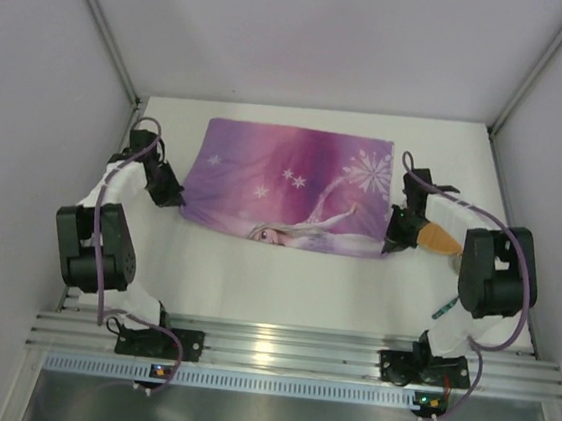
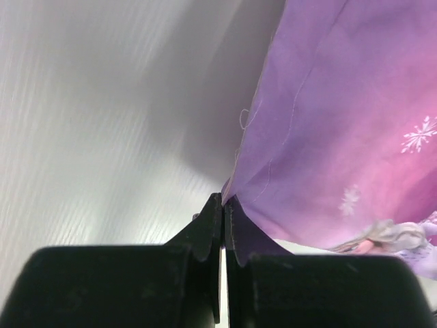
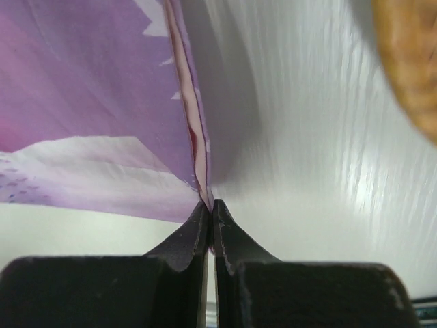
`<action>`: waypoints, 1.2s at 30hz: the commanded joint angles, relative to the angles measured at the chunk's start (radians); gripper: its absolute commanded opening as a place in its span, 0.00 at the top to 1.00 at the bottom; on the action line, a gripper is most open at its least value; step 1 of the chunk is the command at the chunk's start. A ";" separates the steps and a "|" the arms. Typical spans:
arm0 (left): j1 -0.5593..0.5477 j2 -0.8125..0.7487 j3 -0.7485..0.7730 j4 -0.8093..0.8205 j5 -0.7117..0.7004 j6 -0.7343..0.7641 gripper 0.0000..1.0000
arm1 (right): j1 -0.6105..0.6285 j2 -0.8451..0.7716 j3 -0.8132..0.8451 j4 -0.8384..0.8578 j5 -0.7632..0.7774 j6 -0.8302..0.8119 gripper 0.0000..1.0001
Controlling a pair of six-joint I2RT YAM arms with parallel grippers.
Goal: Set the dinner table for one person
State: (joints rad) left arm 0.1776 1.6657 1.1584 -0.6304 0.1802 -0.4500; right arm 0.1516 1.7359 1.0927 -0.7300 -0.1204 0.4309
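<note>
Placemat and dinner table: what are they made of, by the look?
placemat: thin cloth, matte purple print; stray threads and a folded hem show at its edges.
dinner table: hard smooth white board, perhaps laminate or plastic; soft sheen, faint streaks.

orange object (image 3: 410,61) blurred, cropped, placemat (image 1: 284,186) corners hidden
</note>
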 commanded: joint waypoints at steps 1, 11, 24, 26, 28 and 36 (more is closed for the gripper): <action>0.000 -0.130 -0.066 -0.071 -0.039 -0.012 1.00 | 0.014 -0.152 -0.066 -0.086 -0.054 0.023 1.00; -0.012 -0.426 -0.261 -0.187 -0.030 -0.084 1.00 | -0.044 -0.345 -0.211 -0.213 0.053 0.022 1.00; -0.021 -0.604 -0.223 -0.305 -0.050 -0.089 0.02 | -0.121 -0.496 -0.039 -0.328 0.152 -0.004 0.01; -0.020 -0.610 -0.215 -0.310 -0.059 -0.076 0.02 | -0.122 -0.489 0.004 -0.338 0.189 -0.001 0.01; -0.023 -0.610 -0.218 -0.310 -0.079 -0.067 0.02 | -0.130 -0.466 0.042 -0.329 0.180 0.006 0.01; -0.023 -0.538 -0.204 -0.270 -0.087 -0.030 0.04 | -0.253 -0.239 0.260 -0.336 0.159 -0.018 0.00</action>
State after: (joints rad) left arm 0.1577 1.1019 0.9188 -0.9104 0.1104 -0.5137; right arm -0.0429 1.4048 1.2324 -1.0462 0.0109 0.4343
